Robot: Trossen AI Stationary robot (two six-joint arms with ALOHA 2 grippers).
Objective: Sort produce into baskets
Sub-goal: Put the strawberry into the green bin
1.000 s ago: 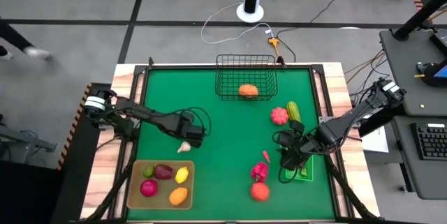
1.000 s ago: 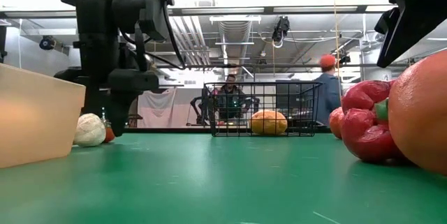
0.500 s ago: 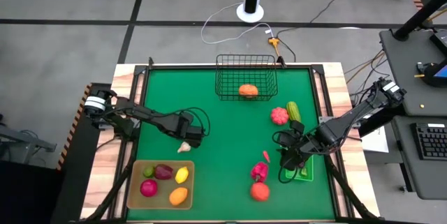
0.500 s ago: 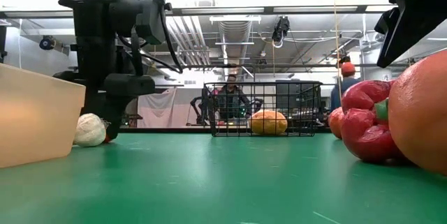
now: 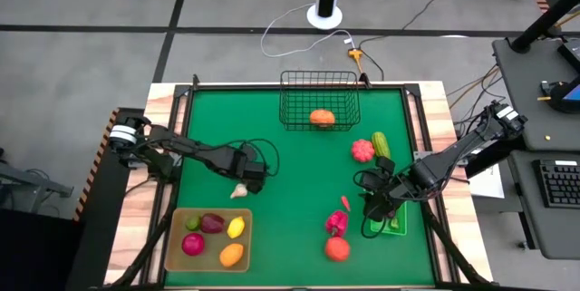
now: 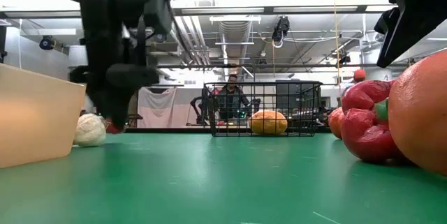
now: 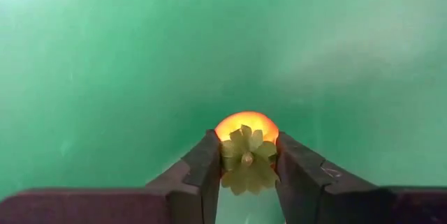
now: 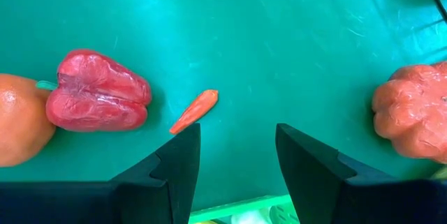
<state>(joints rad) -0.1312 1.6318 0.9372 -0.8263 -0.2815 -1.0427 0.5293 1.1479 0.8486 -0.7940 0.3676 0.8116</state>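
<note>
The left gripper point(image 7: 246, 162) has its two fingers closed against the sides of a small red tomato point(image 7: 244, 128) with a pale green leafy cap, the cap facing the wrist camera and the round body pointing away toward the green mat point(image 5: 299, 164). From above, that gripper point(image 5: 255, 179) sits on the left half of the table, and the tan tray point(image 5: 178, 257) lies just toward the front edge from it, already holding a lime, a purple piece, a lemon, a red fruit and an orange one. The tray is the closest container to this arm; the wire basket point(image 5: 319, 101) at the back, with one orange piece inside, is well apart. A small white garlic bulb point(image 5: 239, 191) lies just beside the gripper, between it and the tray.

The wrist view alone shows the grip. The high view hides the tomato under the gripper, and the low view shows only a sliver of red beneath the blurred gripper point(image 6: 115, 116), so whether the tomato is off the mat is hard to say.

The right gripper point(image 8: 236, 155) waits with fingers apart over the right side, above the green bin point(image 5: 399, 222), facing a red pepper point(image 8: 98, 91), a small chilli point(image 8: 195, 111) and a pink fruit point(image 8: 413, 118).
</note>
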